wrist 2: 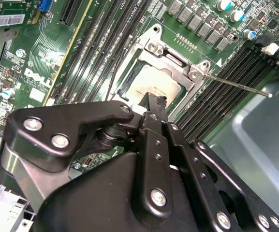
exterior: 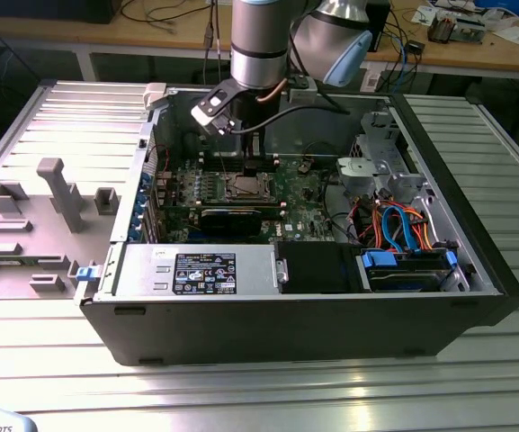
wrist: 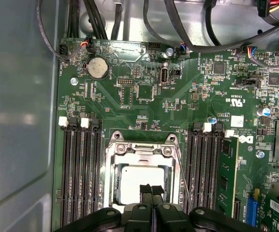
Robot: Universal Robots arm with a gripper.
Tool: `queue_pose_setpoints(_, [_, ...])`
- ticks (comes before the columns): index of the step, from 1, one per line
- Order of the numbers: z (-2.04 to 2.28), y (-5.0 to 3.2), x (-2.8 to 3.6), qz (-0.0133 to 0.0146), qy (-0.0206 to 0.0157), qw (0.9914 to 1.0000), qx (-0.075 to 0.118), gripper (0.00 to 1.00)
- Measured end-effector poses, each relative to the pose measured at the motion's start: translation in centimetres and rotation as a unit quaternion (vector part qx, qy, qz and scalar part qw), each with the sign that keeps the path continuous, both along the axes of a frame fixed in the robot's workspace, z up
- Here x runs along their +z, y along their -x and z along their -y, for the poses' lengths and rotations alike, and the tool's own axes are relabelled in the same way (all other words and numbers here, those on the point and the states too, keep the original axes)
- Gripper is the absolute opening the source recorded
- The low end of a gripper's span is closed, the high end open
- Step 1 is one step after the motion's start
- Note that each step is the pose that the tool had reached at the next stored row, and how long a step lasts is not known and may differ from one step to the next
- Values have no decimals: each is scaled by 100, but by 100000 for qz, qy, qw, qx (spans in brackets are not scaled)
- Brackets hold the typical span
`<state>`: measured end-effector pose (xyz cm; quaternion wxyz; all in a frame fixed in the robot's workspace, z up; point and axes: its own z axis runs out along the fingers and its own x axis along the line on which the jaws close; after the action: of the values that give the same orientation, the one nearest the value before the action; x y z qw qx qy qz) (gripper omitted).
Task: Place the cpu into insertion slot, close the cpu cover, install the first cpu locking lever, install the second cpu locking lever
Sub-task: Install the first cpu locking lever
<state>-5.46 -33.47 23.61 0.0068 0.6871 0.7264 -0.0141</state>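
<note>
The cpu (wrist: 138, 180) sits in the insertion slot (wrist: 110, 166), cpu cover (wrist: 141, 151) down over it. Your fingers (wrist: 147, 190) are pressed together, empty, over the cpu. One locking lever (wrist 2: 236, 84) beside the slot stands free. Lever step, I judge: it needs hooking down.

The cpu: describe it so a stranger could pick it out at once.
In the open computer case lies a green circuit board; on it a silvery cpu cover sits between two banks of long black memory slots. The cpu is the flat pale grey square in that cover's window, by the black fingers, the only plain smooth face among ridged slots.
</note>
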Motion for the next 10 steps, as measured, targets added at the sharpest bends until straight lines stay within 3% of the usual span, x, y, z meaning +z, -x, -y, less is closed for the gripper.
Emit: queue_pose_setpoints(10, [0,0,20,4,-3,100000,-1,11])
